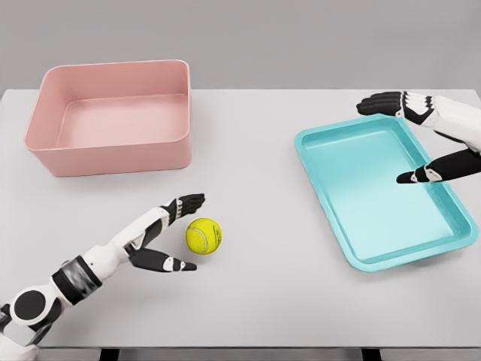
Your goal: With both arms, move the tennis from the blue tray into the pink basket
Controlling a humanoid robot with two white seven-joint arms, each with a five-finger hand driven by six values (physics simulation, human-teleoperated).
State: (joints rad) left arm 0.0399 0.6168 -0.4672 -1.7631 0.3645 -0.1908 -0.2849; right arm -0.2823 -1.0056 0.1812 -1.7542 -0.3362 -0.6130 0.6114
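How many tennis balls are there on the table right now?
1. The ball lies on the table beside the open left hand, outside both the tray and the basket. Both containers look empty, so none seems hidden.

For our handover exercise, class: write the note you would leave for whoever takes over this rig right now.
Left hand: open, fingers either side of the tennis ball, not closed on it.
Right hand: open, holding nothing, over the blue tray's far right side.
Ball lies on the table, between tray and pink basket.
Done: ball is out of the tray.
Left: grasp the ball and put it in the basket, which has nothing in it.
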